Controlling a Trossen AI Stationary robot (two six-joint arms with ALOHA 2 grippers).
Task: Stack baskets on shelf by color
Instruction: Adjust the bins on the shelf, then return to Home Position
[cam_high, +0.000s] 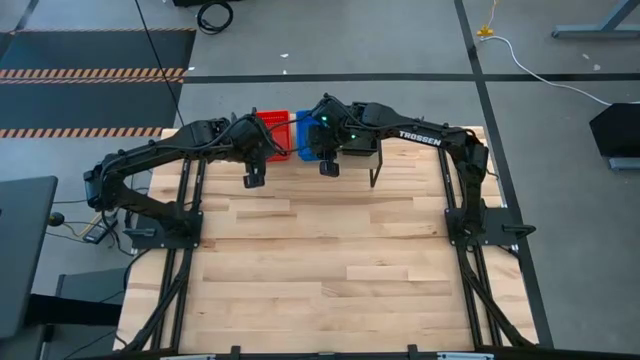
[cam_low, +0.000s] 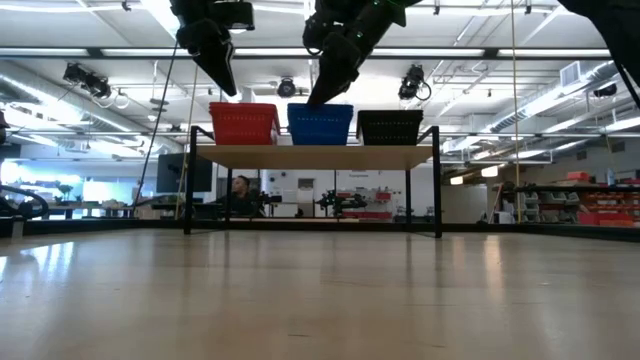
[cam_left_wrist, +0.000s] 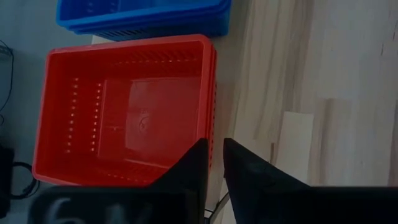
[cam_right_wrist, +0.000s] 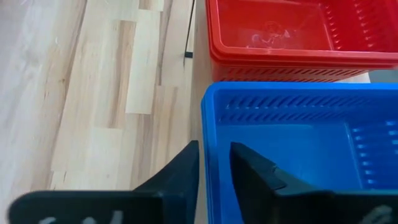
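The shelf (cam_low: 310, 156) stands at the table's far edge and carries three basket stacks side by side: red (cam_low: 243, 123), blue (cam_low: 320, 124) and black (cam_low: 390, 127). My left gripper (cam_left_wrist: 214, 163) hovers a little above the near wall of the top red basket (cam_left_wrist: 124, 106), with a narrow gap between its fingers. My right gripper (cam_right_wrist: 214, 163) is lower, at the near rim of the top blue basket (cam_right_wrist: 298, 143); one finger stands outside the wall and one inside, also narrowly apart. In the high view the right arm hides most of the black stack. My right gripper has its fingertips (cam_low: 315, 98) down at the blue basket's near rim (cam_right_wrist: 208, 124), coming from above and slanting from the near side. I cannot tell whether they touch the wall. The blue stack rests on the shelf top.
The wooden tabletop (cam_high: 330, 260) stretches bare from the shelf toward the near edge. The shelf's thin black legs (cam_low: 438, 185) stand on it. Both arm bases are bolted at the table's left and right sides. Beyond the table is the room, with a person (cam_low: 240, 185) far off.
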